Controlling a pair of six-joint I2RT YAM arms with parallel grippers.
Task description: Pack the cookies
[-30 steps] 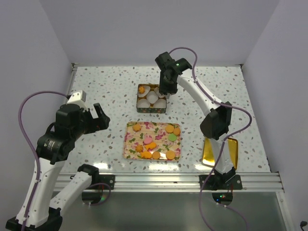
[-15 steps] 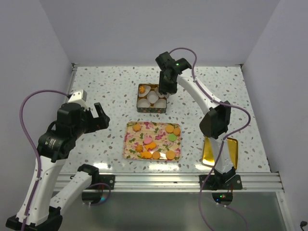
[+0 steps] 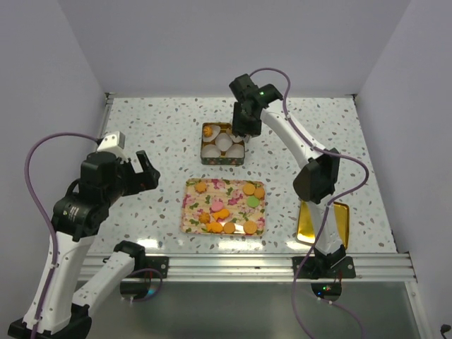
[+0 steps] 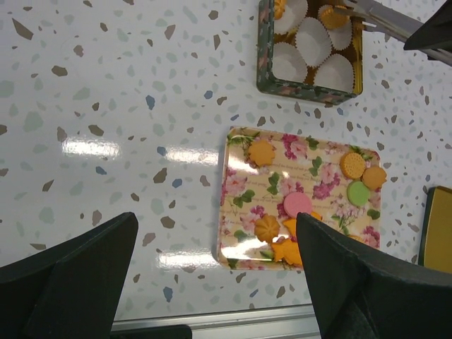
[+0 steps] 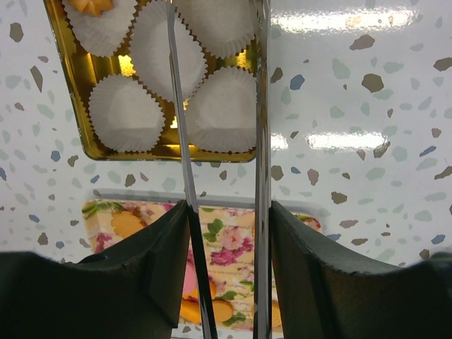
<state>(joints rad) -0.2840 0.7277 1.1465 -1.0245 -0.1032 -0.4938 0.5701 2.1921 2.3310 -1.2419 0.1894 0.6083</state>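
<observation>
Barely started, I'd say: just a couple of cookies (image 3: 224,212) sit in the paper cups (image 5: 126,113) of the tin (image 3: 212,160), and the rest lie on the floral tray (image 3: 189,186). The right gripper (image 5: 215,42) hangs over the tin with its fingers apart and empty, and the left gripper (image 4: 215,272) is spread wide off to the side, holding nothing.

Cookies (image 4: 262,152): flat, mostly orange rounds, one pink (image 4: 297,205), one green (image 4: 358,193), scattered on floral tray (image 4: 311,152). Another orange piece (image 5: 92,6) sits in a paper cup (image 5: 106,32) inside the tin (image 4: 304,90).
</observation>
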